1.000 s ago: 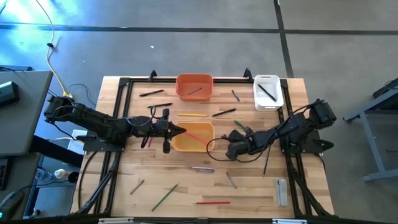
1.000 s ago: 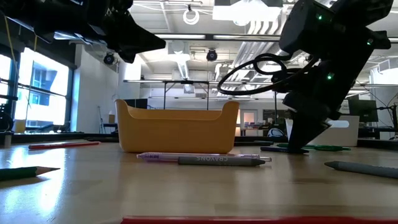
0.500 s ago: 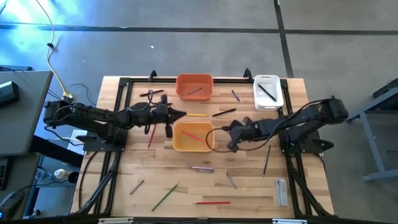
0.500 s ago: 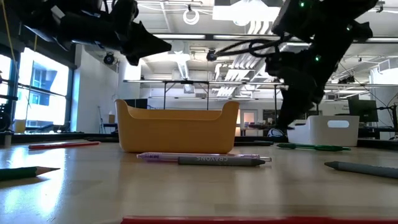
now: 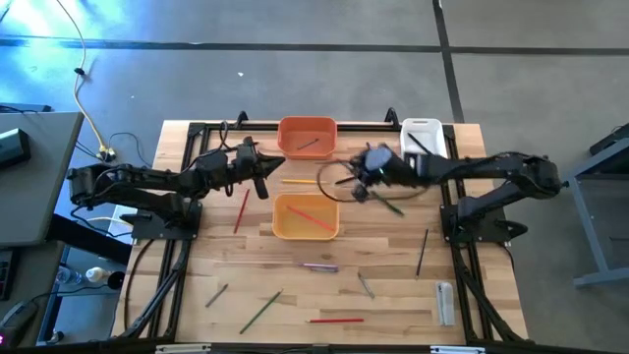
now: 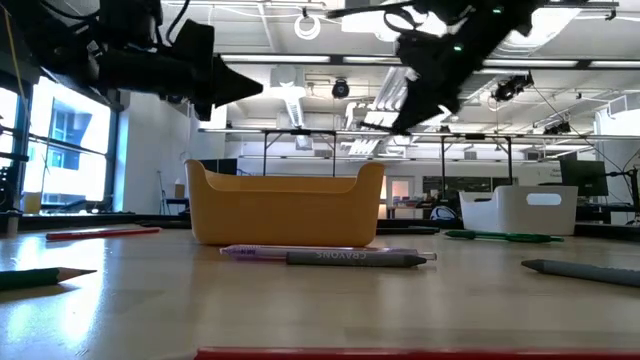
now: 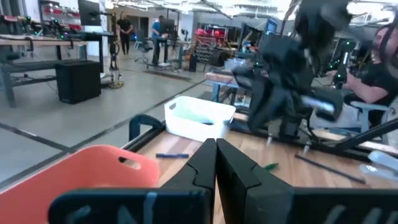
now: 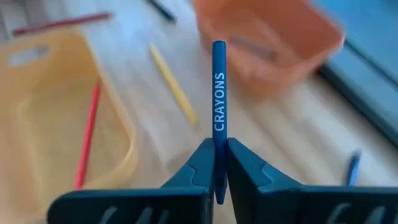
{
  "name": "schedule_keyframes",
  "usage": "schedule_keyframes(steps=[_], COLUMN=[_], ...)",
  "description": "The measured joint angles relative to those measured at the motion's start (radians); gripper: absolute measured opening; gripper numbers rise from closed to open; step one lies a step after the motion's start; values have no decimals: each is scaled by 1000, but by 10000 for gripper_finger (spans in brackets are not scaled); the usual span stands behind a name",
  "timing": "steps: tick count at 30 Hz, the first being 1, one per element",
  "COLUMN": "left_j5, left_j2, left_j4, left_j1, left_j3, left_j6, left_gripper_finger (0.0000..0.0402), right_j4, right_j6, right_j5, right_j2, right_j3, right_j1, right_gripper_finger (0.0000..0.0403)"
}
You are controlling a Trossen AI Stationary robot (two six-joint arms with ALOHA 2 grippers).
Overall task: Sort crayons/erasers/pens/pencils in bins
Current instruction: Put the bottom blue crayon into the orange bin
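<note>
Blue crayon [image 8: 218,93]: gripped upright in right hand [image 8: 216,163], raised at the orange bin's [image 5: 308,136] 4 o'clock, apparently for dropping in. Left hand [image 7: 215,163]: closed, empty, at its 8 o'clock.

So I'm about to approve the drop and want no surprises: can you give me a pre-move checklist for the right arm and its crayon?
1. Right gripper shut on the blue crayon: ok.
2. Crayon held straight, label readable: ok.
3. Orange bin ahead of the crayon and open: ok.
4. Gripper directly over a bin: not ok, it hangs between the orange bin and the white bin.
5. Left gripper clear of the right gripper's path: cannot tell, it sits near the orange bin.
6. Left gripper shut, empty: ok.
</note>
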Motion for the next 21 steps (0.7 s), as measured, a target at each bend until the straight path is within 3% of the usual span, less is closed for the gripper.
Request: schedule_keyframes(steps=[10,21], left_j5=[5,5], left_j2=[0,0], left_j4=[3,1], left_j1=[54,54], left_j3=[-50,-53], left_j6=[15,18], left_gripper_finger=[0,0], right_j4=[-27,-233], right_j6=[-357,-467], right_j5=[-192,-285], right_j2=[389,820], right_j3=[405,819], right_j1=[-236,-364], right_gripper_finger=[12,12])
